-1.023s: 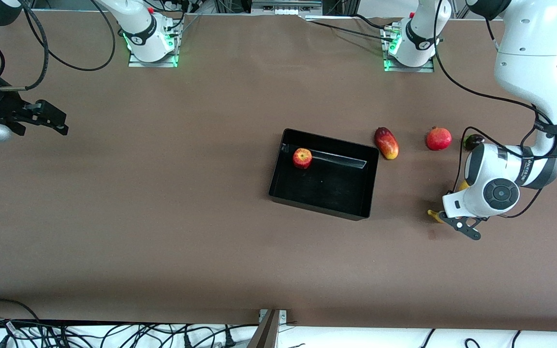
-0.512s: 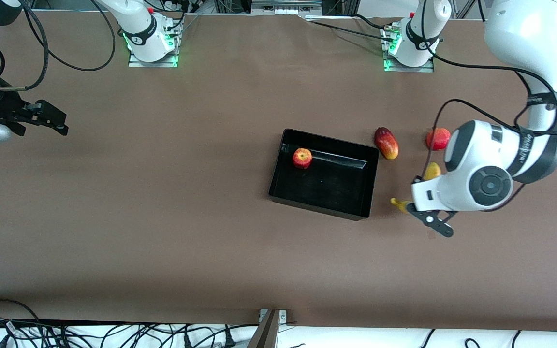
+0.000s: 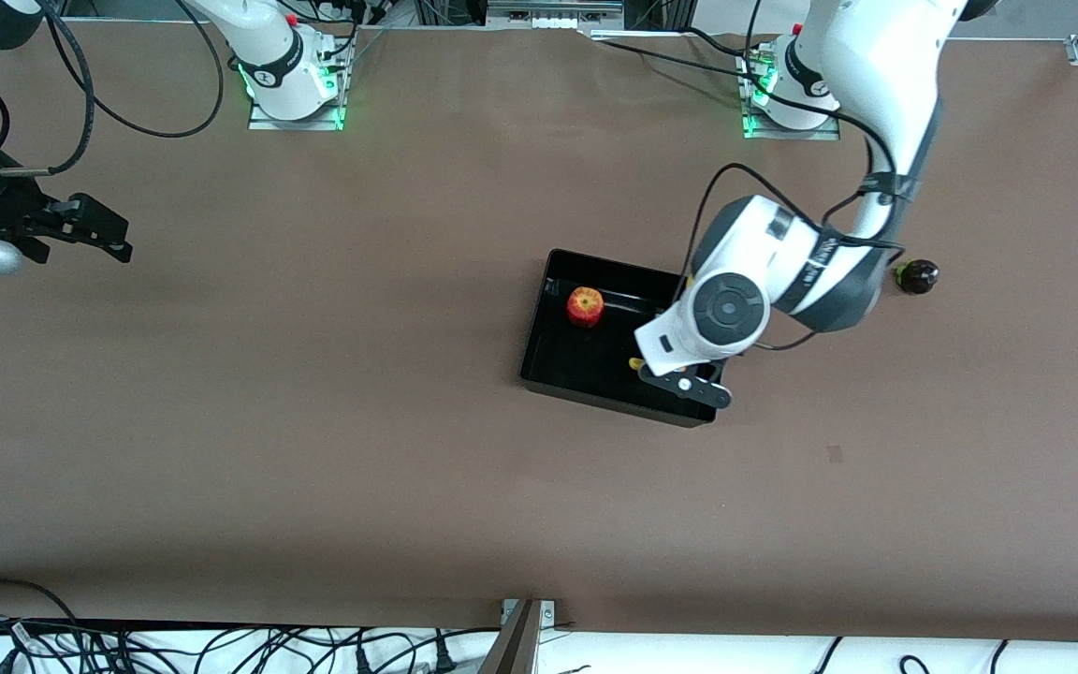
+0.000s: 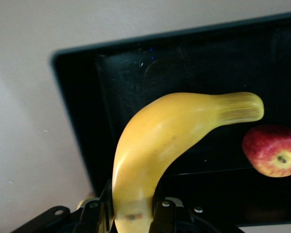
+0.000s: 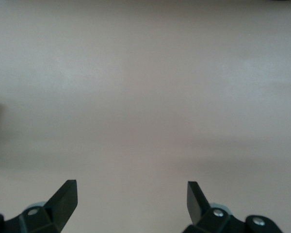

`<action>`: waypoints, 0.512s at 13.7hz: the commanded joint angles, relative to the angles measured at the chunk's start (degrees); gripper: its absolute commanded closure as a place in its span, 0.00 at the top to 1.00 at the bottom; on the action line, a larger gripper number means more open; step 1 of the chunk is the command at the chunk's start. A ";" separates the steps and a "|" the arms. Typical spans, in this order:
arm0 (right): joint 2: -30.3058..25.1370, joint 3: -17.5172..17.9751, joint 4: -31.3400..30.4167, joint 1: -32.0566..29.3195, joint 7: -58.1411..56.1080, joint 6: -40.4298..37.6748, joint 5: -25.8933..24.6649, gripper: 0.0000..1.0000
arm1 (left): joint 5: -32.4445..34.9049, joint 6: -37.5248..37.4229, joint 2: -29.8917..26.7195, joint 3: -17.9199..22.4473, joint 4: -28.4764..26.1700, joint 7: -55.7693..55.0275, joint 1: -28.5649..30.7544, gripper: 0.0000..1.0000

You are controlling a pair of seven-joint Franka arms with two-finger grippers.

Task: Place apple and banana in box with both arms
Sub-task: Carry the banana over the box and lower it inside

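Note:
The black box (image 3: 595, 394) lies mid-table with the small red apple (image 3: 585, 306) inside it, near the wall on the robots' side. My left gripper (image 3: 679, 376) hangs over the box's end toward the left arm, shut on the yellow banana (image 3: 634, 363), of which only a tip shows there. In the left wrist view the banana (image 4: 174, 131) curves out from my left gripper (image 4: 132, 213) above the box (image 4: 111, 77) floor, with the apple (image 4: 273, 156) beside its tip. My right gripper (image 3: 113, 234) waits open over bare table at the right arm's end; in its wrist view the right gripper (image 5: 132, 194) holds nothing.
A small dark fruit (image 3: 916, 276) lies on the table toward the left arm's end. The left arm's elbow and cables cover the table next to the box on that side. Brown tabletop stretches between the box and the right gripper.
My left arm has swung from the table at its own end to over the box, carrying the banana with it. The right arm and the apple have not moved.

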 commanded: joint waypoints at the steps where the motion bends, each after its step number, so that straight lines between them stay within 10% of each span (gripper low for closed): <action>1: 0.13 0.17 0.83 0.05 -0.07 -0.24 -0.61 1.00 | -0.72 2.14 2.36 0.60 0.70 -1.27 -0.46 0.00; 7: 0.13 0.17 0.83 0.05 -0.07 -0.24 -0.52 1.00 | 0.86 7.68 7.28 0.95 -0.09 -1.27 -1.60 0.00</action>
